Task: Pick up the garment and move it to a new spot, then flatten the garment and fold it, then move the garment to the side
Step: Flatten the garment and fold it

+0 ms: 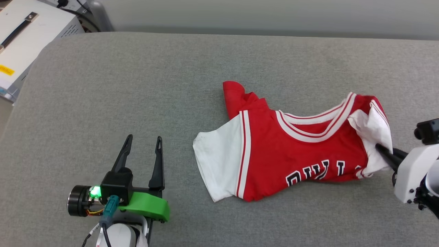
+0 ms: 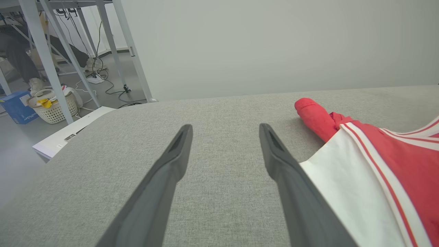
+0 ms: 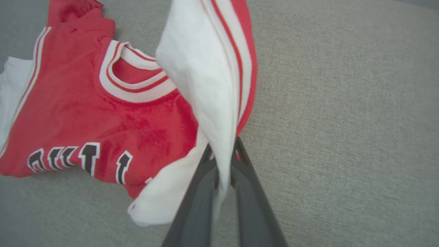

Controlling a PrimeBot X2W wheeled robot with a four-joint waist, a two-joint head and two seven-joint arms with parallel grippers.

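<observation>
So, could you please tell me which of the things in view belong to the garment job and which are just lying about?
Job: garment, crumpled on the grey table; right gripper, shut on its white sleeve; left gripper, open, apart from it.
Lying about: white cabinet; basket and blue box on the floor.
</observation>
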